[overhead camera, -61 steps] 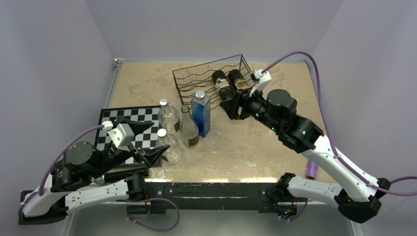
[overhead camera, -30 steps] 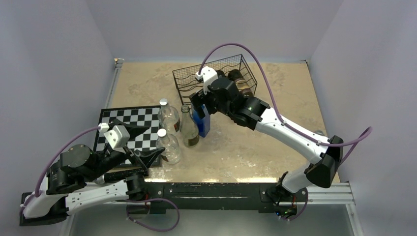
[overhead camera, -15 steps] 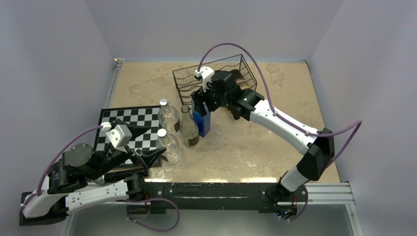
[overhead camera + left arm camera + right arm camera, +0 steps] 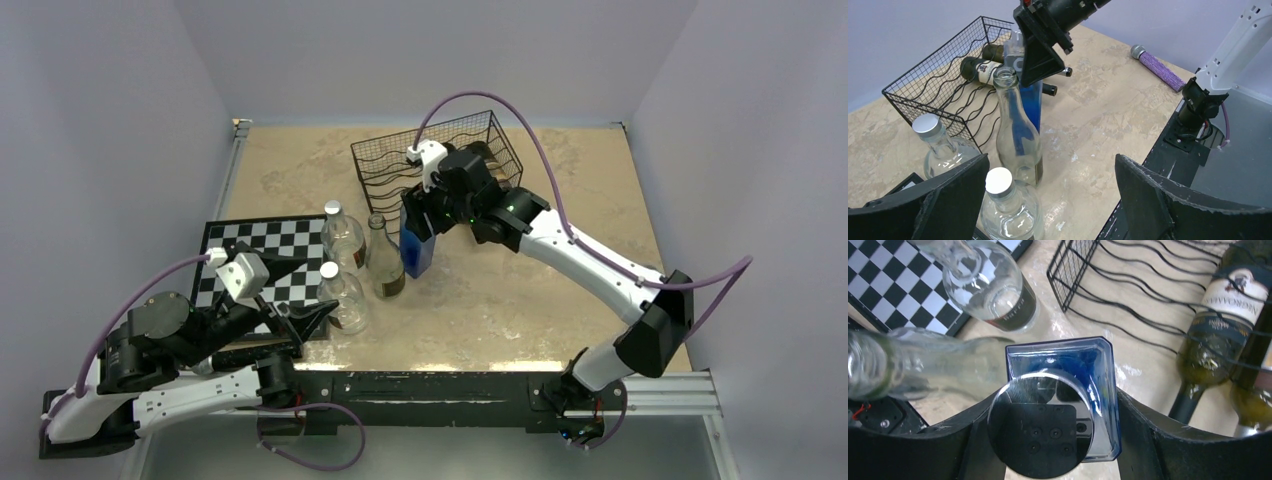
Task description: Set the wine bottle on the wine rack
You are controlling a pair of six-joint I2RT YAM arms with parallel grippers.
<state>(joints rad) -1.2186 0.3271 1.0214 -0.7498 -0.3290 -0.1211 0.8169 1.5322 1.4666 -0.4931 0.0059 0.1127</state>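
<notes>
Chessboard [image 4: 262, 238] far left, left gripper [image 4: 318, 280] by it, wide open and empty. Centre: blue bottle [image 4: 417, 252] upright on the table, just before the wine rack [image 4: 392, 162]. Right gripper [image 4: 418, 216] straddles its shoulders, jaws half shut. Biting yet? Can't tell. Grasp step, I'd say; next needs a lift, then tipping into a free cradle.

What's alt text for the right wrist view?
Looking down: a blue square bottle sits between the fingers of the end effector. Two clear bottles and a chessboard are at left; the wire rack holding wine bottles is upper right.
</notes>
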